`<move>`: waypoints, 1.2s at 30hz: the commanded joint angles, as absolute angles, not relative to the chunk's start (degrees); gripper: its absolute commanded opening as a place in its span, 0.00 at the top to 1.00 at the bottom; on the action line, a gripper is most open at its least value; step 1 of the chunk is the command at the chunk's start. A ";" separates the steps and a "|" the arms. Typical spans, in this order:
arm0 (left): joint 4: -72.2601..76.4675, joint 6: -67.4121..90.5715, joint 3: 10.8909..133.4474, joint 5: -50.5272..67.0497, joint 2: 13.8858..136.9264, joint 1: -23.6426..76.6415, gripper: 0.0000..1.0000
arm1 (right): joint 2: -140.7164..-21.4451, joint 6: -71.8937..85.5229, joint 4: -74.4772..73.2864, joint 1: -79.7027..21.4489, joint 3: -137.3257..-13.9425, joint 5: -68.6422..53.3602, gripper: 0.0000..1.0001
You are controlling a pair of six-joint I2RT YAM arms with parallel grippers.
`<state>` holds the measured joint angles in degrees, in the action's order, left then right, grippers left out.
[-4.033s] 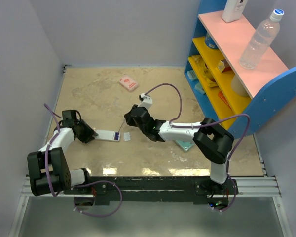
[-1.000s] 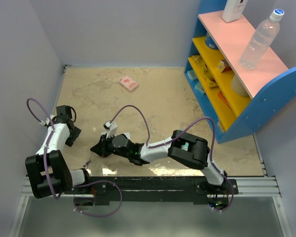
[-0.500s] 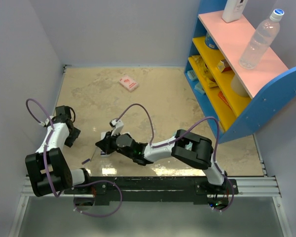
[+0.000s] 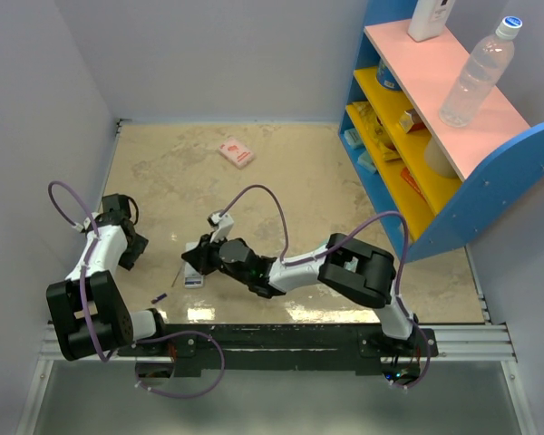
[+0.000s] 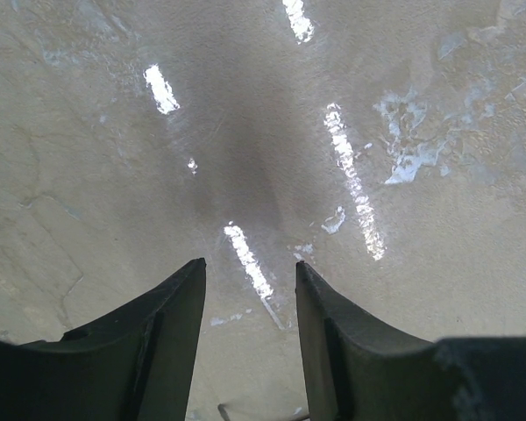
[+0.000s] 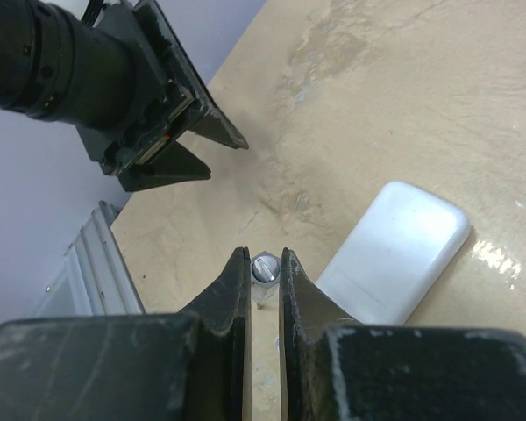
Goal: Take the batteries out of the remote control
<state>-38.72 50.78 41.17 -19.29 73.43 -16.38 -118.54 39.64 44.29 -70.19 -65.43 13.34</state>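
My right gripper [image 6: 263, 256]: jaws pinch a long thin tool [image 6: 265, 267], likely a screwdriver, though only its end shows. The remote control [image 6: 394, 254] lies flat on the table [image 6: 473, 105] just beside my tips at 3 o'clock, not touching them. My left gripper [image 5: 250, 267]: jaws spread above the tabletop, off at 11 o'clock.

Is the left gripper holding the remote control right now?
No, the left gripper's fingers stand apart with only the table showing between them; the remote control lies on the table beside the right gripper.
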 commanded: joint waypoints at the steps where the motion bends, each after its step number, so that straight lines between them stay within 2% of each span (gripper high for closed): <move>1: -38.58 50.62 43.50 -20.04 74.44 -16.79 0.50 | -114.52 39.11 46.58 -71.63 -63.46 12.74 1.00; 7: -38.32 50.71 43.24 -19.69 75.15 -16.87 0.50 | -114.87 38.41 45.79 -74.00 -62.84 12.57 1.00; 17: -38.14 50.36 43.59 -19.69 75.76 -16.87 0.50 | -119.08 38.85 43.68 -76.73 -68.90 12.74 1.00; 23: -38.23 50.10 43.77 -19.51 75.76 -16.87 0.50 | -121.20 38.06 41.93 -76.73 -70.93 17.13 1.00; 36: -38.76 49.75 44.74 -20.56 74.79 -16.79 0.49 | -117.59 36.57 42.45 -74.88 -65.30 22.50 1.00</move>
